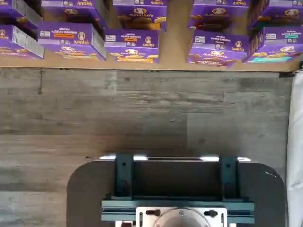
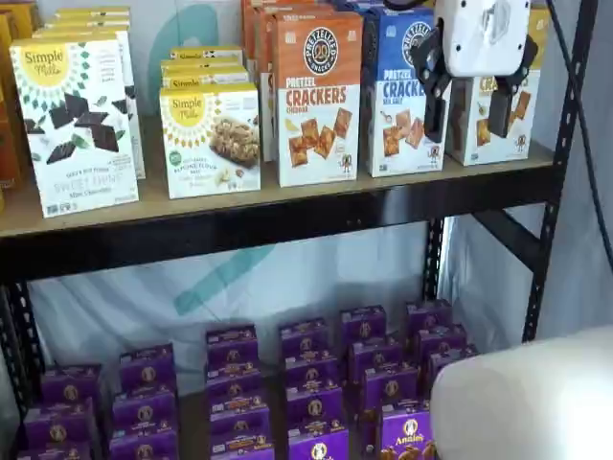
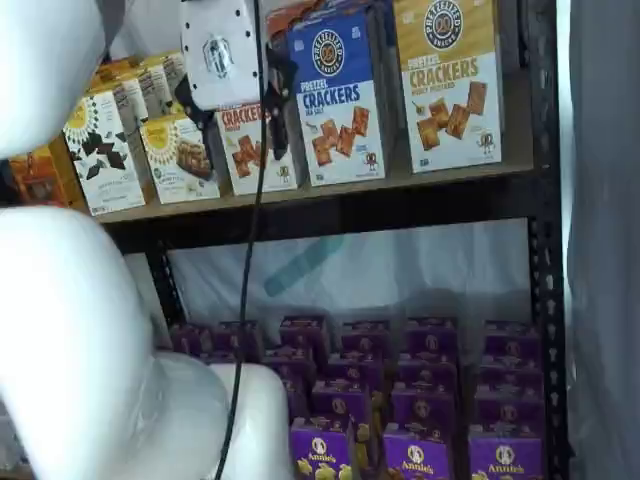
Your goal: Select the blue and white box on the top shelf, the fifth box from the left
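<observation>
The blue and white box (image 2: 395, 101) stands upright on the top shelf (image 2: 287, 218), between an orange-and-white cracker box (image 2: 319, 96) and a yellow-and-white one (image 2: 512, 115). It also shows in a shelf view (image 3: 336, 100), above the shelf rail (image 3: 330, 208). My gripper (image 2: 467, 113) hangs in front of the shelf at box height, open and empty, with a plain gap between its black fingers (image 2: 432, 96). In a shelf view it overlaps the blue box's right edge and the yellow box; in a shelf view the gripper (image 3: 235, 120) sits left of the blue box, over the orange one.
Simple Mills boxes (image 2: 77, 120) fill the shelf's left part. Several purple Annie's boxes (image 2: 316, 383) stand in rows below, also in the wrist view (image 1: 132, 45) beyond grey floorboards. Black uprights (image 2: 565, 144) frame the shelf. My white arm (image 3: 80, 330) and a cable (image 3: 250, 250) fill the foreground.
</observation>
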Available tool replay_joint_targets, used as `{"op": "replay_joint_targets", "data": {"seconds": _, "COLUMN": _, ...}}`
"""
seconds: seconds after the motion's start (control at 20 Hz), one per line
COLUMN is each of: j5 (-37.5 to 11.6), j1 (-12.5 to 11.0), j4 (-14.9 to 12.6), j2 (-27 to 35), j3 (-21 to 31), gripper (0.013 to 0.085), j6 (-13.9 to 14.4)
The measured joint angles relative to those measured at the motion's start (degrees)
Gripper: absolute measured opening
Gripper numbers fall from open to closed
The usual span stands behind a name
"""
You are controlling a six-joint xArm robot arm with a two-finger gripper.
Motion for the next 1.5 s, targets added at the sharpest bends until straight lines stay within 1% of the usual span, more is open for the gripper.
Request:
{"op": "replay_joint_targets", "data": {"seconds": 0.05, "j5": 0.92, "j1": -0.35, "j4": 0.41, "j2": 0.51, "j3": -0.47, "gripper": 0.0850, "j6": -0.14}}
{"op": "replay_joint_targets", "data": {"seconds": 0.1, "j5": 2.83, "j1": -1.38, "j4": 1.52, "j2": 1.68, "j3": -1.42, "gripper": 0.0850, "j6": -0.52}}
{"op": "replay_joint_targets", "data": {"seconds": 0.15, "j5": 3.51, "j1": -1.84, "j4": 2.07, "j2": 2.07, "j3": -1.71, "gripper": 0.0850, "j6": -0.72}}
{"op": "replay_joint_targets", "data": {"seconds": 0.35, "j5": 3.14, "j1": -1.88, "j4": 2.09, "j2": 2.05, "j3": -1.26, "gripper": 0.0850, "j6": -0.85}}
{"op": "replay_joint_targets", "data": {"seconds": 0.45, "j5": 1.59, "j1": -1.15, "j4": 1.11, "j2": 1.58, "j3": -0.44, "gripper": 0.0850, "j6": -0.69}}
{"op": "replay_joint_targets", "data": {"seconds": 0.65, "j5": -2.23, "j1": 0.70, "j4": -1.81, "j2": 1.26, "j3": 1.09, "gripper": 0.0850, "j6": -0.08}}
{"op": "replay_joint_targets", "data": {"seconds": 0.85, "j5": -5.97, "j1": 1.23, "j4": -3.52, "j2": 1.86, "j3": 1.35, "gripper": 0.0850, "j6": -0.02}}
{"op": "replay_joint_targets", "data": {"seconds": 1.05, "j5": -9.79, "j1": -0.16, "j4": -3.93, "j2": 3.58, "j3": -0.11, "gripper": 0.0850, "j6": -1.31}}
{"op": "replay_joint_targets", "data": {"seconds": 1.2, "j5": -12.18, "j1": -1.37, "j4": -3.60, "j2": 5.41, "j3": -1.79, "gripper": 0.0850, "j6": -2.33}}
{"op": "replay_joint_targets", "data": {"seconds": 1.35, "j5": -13.62, "j1": -2.50, "j4": -2.85, "j2": 7.50, "j3": -3.72, "gripper": 0.0850, "j6": -3.25}}
{"op": "replay_joint_targets", "data": {"seconds": 1.5, "j5": -14.66, "j1": -3.03, "j4": -2.48, "j2": 9.29, "j3": -5.42, "gripper": 0.0850, "j6": -3.70}}
